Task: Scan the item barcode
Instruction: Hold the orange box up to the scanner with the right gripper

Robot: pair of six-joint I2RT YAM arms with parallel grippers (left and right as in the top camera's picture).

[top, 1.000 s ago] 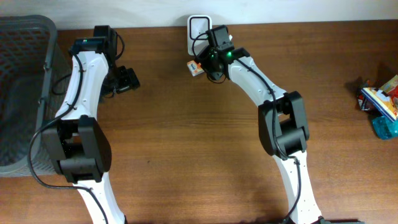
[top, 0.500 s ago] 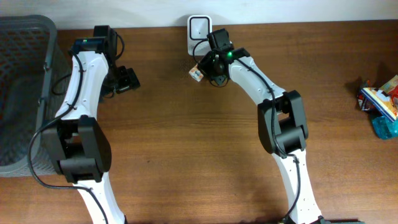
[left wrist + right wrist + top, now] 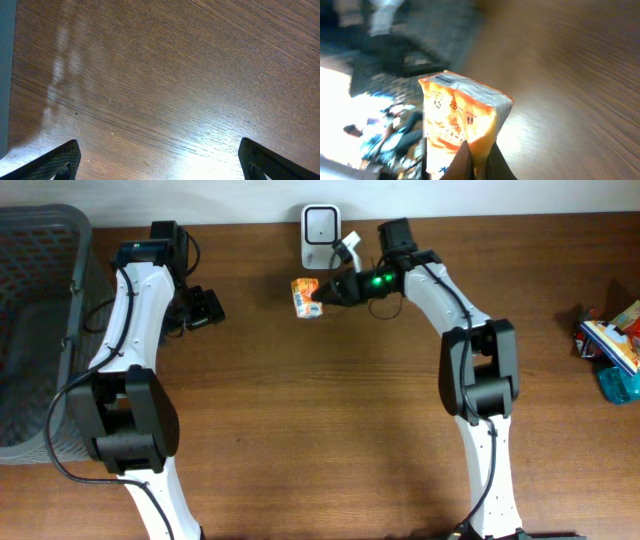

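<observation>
just left of and below the white scanner (image 3: 319, 225), the orange snack packet (image 3: 306, 296) sits pinched in the right gripper (image 3: 327, 293), which has lifted it off the table in front of the scanner; the left gripper (image 3: 205, 308) stays spread wide, unmoved.

The orange-and-white packet (image 3: 307, 296), pinched endwise by the right tool (image 3: 326, 294), sits near the white scanner (image 3: 320, 225).

no legible text or numbers — only blurred, unreadable print on the orange-and-white packet (image 3: 462, 117)
</observation>
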